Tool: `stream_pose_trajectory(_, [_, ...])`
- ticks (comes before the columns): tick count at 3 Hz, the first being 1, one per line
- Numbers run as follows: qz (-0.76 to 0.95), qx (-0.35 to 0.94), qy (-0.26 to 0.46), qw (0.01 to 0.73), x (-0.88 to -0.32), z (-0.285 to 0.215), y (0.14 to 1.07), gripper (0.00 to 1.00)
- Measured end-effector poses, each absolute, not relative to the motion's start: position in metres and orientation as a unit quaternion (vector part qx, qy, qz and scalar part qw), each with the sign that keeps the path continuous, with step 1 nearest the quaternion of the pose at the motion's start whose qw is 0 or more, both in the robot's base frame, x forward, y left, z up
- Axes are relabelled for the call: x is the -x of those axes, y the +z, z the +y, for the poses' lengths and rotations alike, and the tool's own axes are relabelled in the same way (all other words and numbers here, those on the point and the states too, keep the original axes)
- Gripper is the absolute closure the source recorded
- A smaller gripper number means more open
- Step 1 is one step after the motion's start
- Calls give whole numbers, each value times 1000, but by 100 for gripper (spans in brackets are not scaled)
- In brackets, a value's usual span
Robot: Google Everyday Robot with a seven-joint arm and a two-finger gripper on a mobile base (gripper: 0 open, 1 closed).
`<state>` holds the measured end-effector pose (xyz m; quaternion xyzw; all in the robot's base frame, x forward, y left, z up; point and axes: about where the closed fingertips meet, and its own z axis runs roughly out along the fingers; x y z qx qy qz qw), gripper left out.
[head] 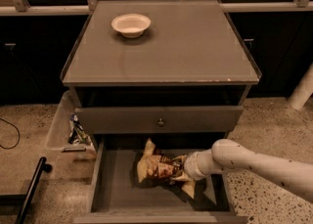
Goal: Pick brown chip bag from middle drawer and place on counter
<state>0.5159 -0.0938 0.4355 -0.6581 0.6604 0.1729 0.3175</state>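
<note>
The brown chip bag [155, 165] lies crumpled on the floor of the open middle drawer [115, 179], near its centre. My gripper [180, 168] reaches in from the right on a white arm and sits at the bag's right side, touching it. The bag hides the gripper's tip. The grey counter [195, 42] is the cabinet's flat top, above and behind the drawer.
A small white bowl [130, 24] stands at the counter's back left. A closed drawer front with a round knob [160, 122] overhangs the open drawer. A clear bin with wrappers [66, 127] and a black pole [32, 189] are on the floor at left. A white post [303, 88] stands at right.
</note>
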Motion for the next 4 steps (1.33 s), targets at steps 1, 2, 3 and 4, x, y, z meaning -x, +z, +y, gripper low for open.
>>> stream_pose_trajectory(1, [634, 684, 144, 331, -503, -97, 491, 100])
stream_pose_trajectory(2, [605, 710, 133, 337, -486, -99, 551, 100])
stream_pose_trajectory(3, [589, 715, 132, 352, -478, -114, 613, 100])
stream_pose_trajectory(4, [585, 714, 142, 357, -480, -136, 675, 100])
